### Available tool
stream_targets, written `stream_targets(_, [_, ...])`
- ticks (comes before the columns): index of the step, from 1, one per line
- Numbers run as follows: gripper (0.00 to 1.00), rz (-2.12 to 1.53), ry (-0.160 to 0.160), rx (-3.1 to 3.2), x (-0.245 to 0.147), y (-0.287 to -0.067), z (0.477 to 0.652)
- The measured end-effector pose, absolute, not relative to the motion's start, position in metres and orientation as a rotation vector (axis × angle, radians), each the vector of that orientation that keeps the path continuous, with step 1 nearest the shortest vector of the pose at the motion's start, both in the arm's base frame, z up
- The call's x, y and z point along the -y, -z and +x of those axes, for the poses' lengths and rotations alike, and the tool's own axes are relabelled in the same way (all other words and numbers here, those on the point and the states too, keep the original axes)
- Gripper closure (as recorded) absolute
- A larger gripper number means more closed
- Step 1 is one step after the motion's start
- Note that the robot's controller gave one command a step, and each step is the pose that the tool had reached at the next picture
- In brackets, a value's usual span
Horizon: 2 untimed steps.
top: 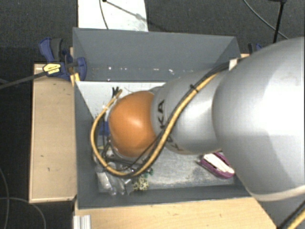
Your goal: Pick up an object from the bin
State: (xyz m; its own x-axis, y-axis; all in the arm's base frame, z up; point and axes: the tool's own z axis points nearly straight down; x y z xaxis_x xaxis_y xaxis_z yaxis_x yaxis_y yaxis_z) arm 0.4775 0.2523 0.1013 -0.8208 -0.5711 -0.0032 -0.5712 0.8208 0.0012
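A clear, crumpled thing (106, 182) and a small green-and-yellow thing (142, 183) lie in the near-left corner of the bin (157, 56), just under the gripper (118, 171). The orange wrist cover (131, 123) hides the gripper, so I cannot tell how open it is or whether it has hold of anything. This near the wall it could scrape metal, or pinch both things and drop them; a purple-and-white thing (217, 165) lies well apart.

"KA" on the silver arm (224, 113)
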Motion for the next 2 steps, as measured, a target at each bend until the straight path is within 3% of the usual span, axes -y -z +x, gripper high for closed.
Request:
stream_targets(1, [0.00,-0.852,-0.002,-3.017,-0.251,-0.116,0.523])
stream_targets(2, [0.00,-1.063,-0.008,-2.936,-0.233,-0.074,0.564])
